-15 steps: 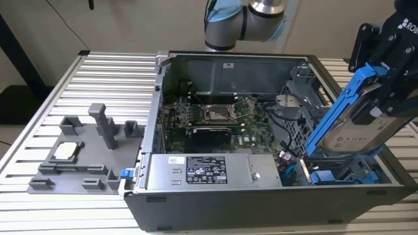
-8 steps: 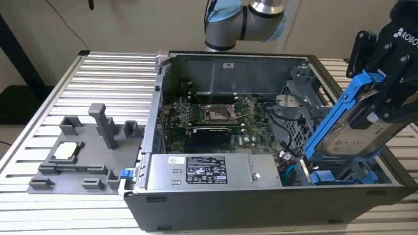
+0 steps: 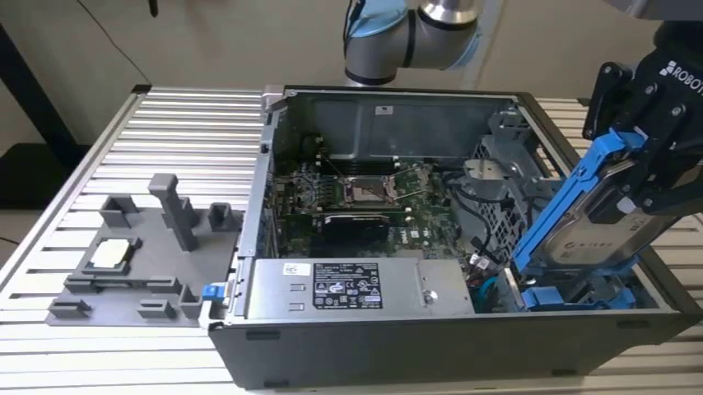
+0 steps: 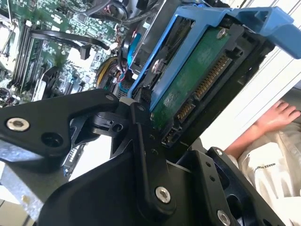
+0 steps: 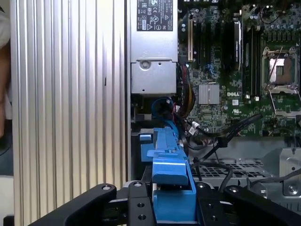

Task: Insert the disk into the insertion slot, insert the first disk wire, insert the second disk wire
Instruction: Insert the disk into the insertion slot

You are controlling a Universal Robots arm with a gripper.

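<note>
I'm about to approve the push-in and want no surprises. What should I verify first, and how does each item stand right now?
1. Grip on the disk: ok, the end effector is closed on its blue frame.
2. Disk seated in the insertion slot: not ok, it stands tilted, mostly above the case.
3. Disk connector bare: ok, no wire plugged in.
4. Slot free of cables: cannot tell.
5. People clear: not ok, a hand lies beside the case.

Cameras: one overview, two wrist close-ups.
Exterior view looks down from afar on open grey metal computer case [image 3: 439,350] on ribbed aluminium worktop [image 3: 176,123]; both wrist views hug blue-framed silver disk [image 5: 171,162] [image 4: 197,80], facing the green motherboard [image 3: 423,218] [image 5: 214,113] [image 4: 51,23] all three views share.
</note>
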